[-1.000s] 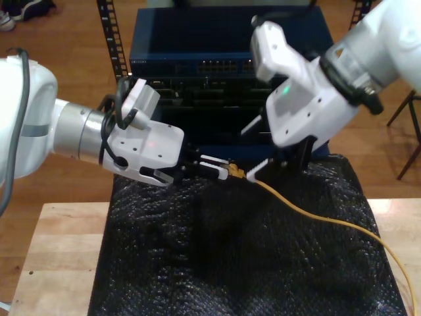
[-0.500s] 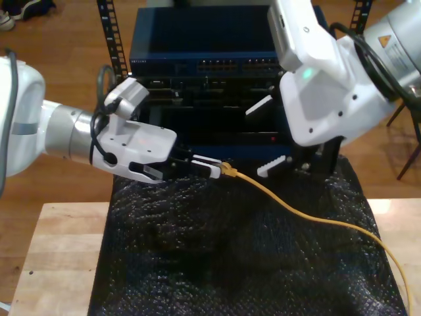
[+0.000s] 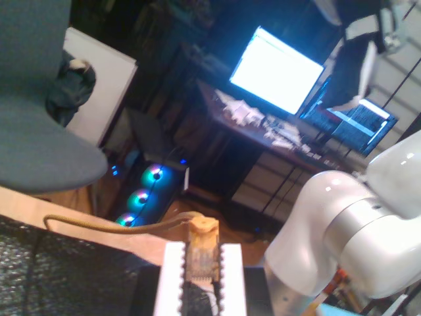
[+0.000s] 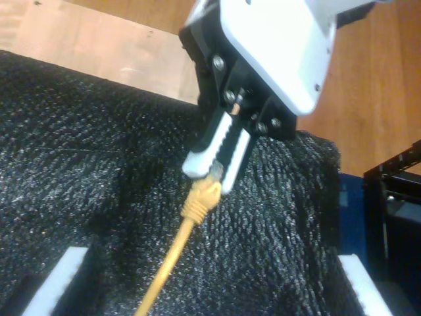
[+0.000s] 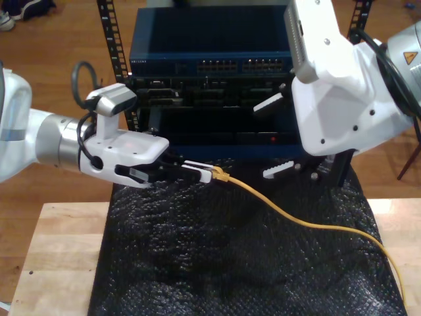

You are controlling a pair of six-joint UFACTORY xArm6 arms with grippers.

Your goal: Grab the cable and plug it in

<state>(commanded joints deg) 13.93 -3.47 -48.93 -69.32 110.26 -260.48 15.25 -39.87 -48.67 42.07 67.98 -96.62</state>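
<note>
My first gripper (image 5: 205, 173) — coming in from the exterior view's left — is clamped on the plug end of the cable (image 5: 309, 222), holding it just above the black textured mat (image 5: 217, 263) in front of the blue rack unit (image 5: 210, 59). The cable trails across the mat toward the exterior view's lower right. My second gripper (image 5: 279, 135) hangs over the mat's far side with jaws apart — holding nothing.
</note>
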